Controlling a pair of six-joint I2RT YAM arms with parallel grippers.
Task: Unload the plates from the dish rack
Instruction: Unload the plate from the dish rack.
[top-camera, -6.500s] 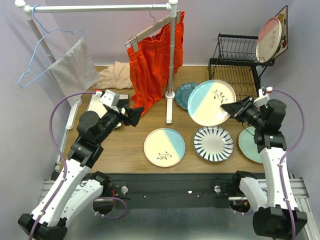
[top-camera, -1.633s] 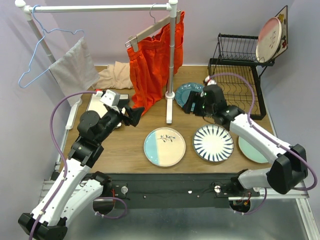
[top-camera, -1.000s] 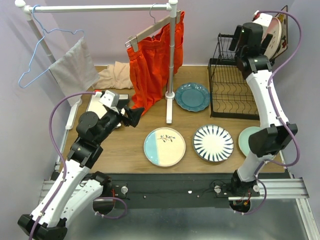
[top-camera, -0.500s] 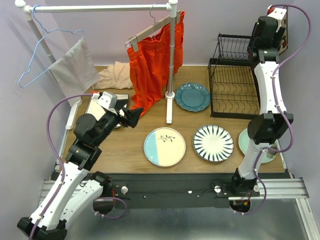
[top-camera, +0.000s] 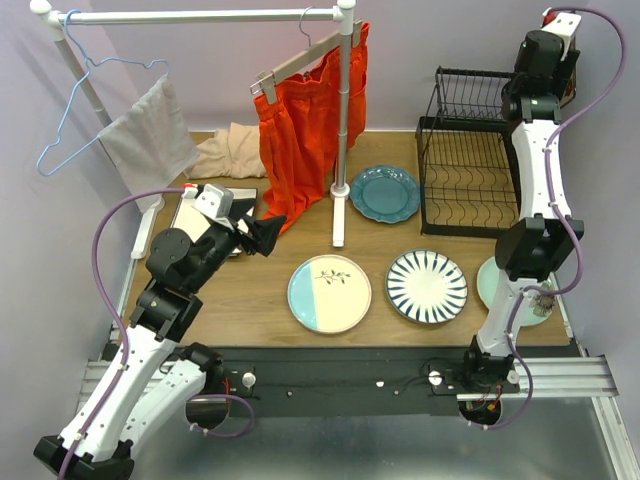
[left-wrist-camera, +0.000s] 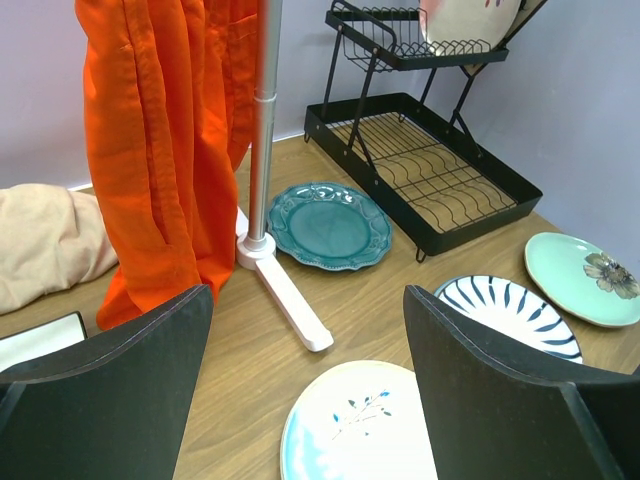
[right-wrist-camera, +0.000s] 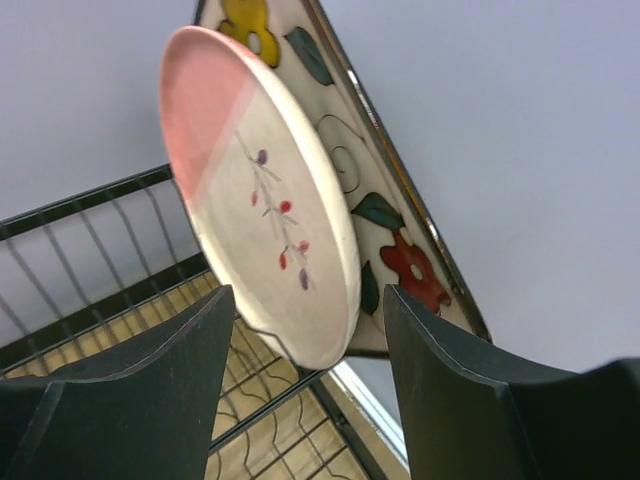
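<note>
In the right wrist view my right gripper (right-wrist-camera: 308, 297) is open around the lower rim of a pink and cream plate (right-wrist-camera: 262, 185). The plate stands upright on the dish rack's (right-wrist-camera: 90, 255) upper shelf, and a gap shows beside each finger. A square flowered plate (right-wrist-camera: 400, 250) leans right behind it. Seen from above, my right arm (top-camera: 530, 150) reaches to the dish rack's (top-camera: 465, 170) top right corner and hides both plates. On the table lie a teal plate (top-camera: 385, 193), a cream and light-blue plate (top-camera: 329, 293), a blue-striped plate (top-camera: 427, 286) and a mint plate (top-camera: 490, 282). My left gripper (top-camera: 266, 232) hovers open and holds nothing.
A white clothes rail (top-camera: 341, 120) with an orange garment (top-camera: 300, 110) stands left of the rack, its foot beside the teal plate. A grey cloth (top-camera: 150, 140) hangs from the rail, and a beige cloth (top-camera: 230, 152) and a flat white tray (top-camera: 195, 210) lie at the back left. The wall is close behind the rack.
My right arm has swung further right and up over the rack's top corner, covering the standing plates, and its jaws have opened around the pink plate's rim. The left arm barely moved.
</note>
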